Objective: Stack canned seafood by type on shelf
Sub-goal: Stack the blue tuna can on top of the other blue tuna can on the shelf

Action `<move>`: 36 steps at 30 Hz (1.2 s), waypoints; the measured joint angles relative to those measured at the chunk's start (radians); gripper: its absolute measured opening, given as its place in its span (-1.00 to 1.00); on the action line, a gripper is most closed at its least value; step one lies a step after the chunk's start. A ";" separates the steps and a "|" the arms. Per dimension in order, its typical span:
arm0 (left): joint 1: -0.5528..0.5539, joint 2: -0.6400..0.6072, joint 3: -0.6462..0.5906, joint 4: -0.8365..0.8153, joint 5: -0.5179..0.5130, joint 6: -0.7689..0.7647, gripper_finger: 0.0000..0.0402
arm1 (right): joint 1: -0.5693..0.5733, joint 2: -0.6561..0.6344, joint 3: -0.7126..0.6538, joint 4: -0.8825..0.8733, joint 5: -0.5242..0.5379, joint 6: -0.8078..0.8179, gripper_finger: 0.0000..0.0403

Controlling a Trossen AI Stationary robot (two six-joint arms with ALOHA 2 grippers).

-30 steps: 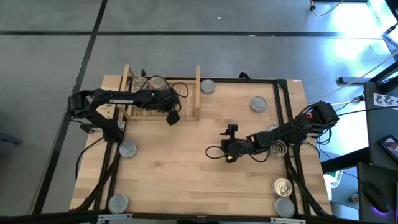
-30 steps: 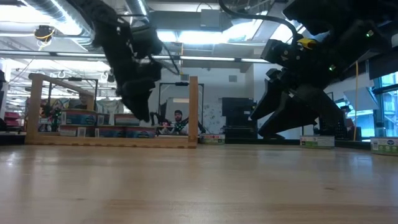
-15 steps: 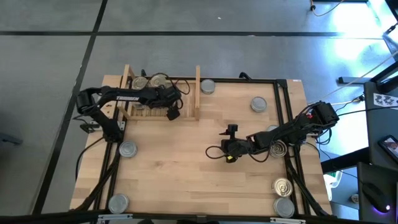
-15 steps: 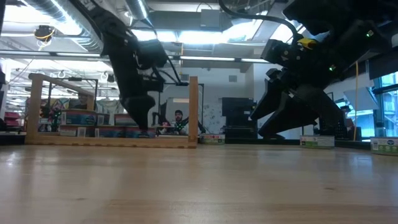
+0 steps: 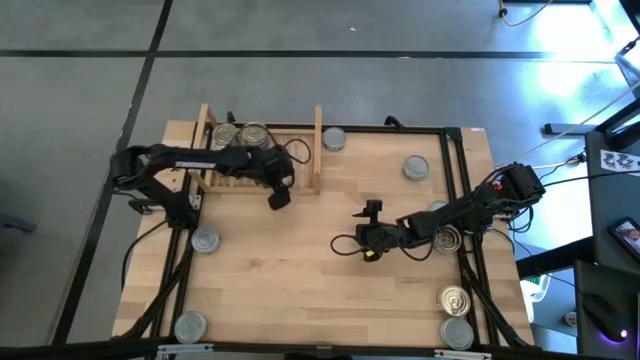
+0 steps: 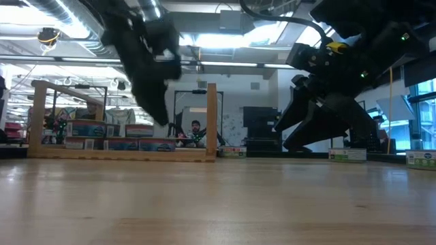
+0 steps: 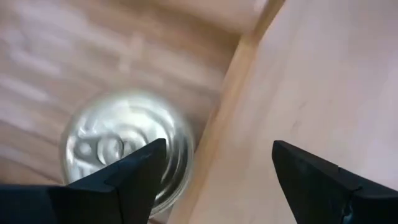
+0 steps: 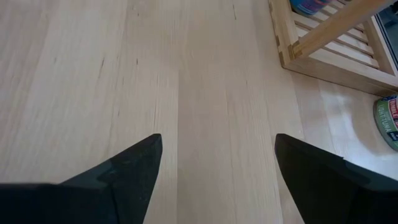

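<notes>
The shelf [image 5: 262, 152] stands at the table's far left and holds tins [image 5: 240, 133] along its back; in the low view [image 6: 122, 139] they are in two layers. My left gripper [image 5: 278, 197] hangs open above the shelf's near edge. Its wrist view shows a shiny-topped tin [image 7: 121, 149] below it on the slats, beside a wooden rail [image 7: 217, 137], with the fingers [image 7: 214, 180] apart and clear of it. My right gripper [image 5: 372, 210] waits open over mid-table, over bare wood [image 8: 217, 168]. Loose tins lie about the table [image 5: 334, 139] [image 5: 415, 167] [image 5: 205, 239].
More tins sit at the near left corner [image 5: 190, 326], the near right corner [image 5: 455, 299] [image 5: 457, 333] and under the right arm [image 5: 447, 237]. The right wrist view shows the shelf's corner [image 8: 323, 56] and a green-labelled tin [image 8: 388, 121]. Bare tabletop lies between the arms [image 5: 290, 270].
My left gripper went down and toward the far edge into the shelf, then rose again and drew back toward the near edge. The right arm has kept still.
</notes>
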State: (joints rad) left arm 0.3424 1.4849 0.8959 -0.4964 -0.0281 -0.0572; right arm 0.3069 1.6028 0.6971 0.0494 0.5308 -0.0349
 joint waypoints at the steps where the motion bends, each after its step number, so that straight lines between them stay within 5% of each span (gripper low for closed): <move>1: -0.003 -0.022 0.002 0.010 -0.016 0.001 0.46 | 0.000 0.000 0.000 0.001 0.000 0.000 0.55; 8: 0.061 -0.068 -0.002 0.066 -0.357 -0.018 0.46 | 0.000 0.000 0.000 0.010 0.000 0.000 0.55; 13: 0.173 0.002 -0.012 0.087 -0.206 -0.156 0.46 | 0.000 0.000 0.000 0.014 0.000 0.009 0.55; 29: 0.228 0.124 -0.010 0.140 -0.115 -0.232 0.46 | 0.000 0.000 0.000 0.151 -0.078 -0.023 0.55; 36: 0.228 0.125 -0.010 0.145 -0.080 -0.234 0.46 | -0.090 0.016 0.000 0.316 -0.050 -0.024 0.55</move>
State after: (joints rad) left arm 0.5705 1.6101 0.8860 -0.3514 -0.1085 -0.2909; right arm 0.2164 1.6187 0.6971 0.3653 0.4805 -0.0587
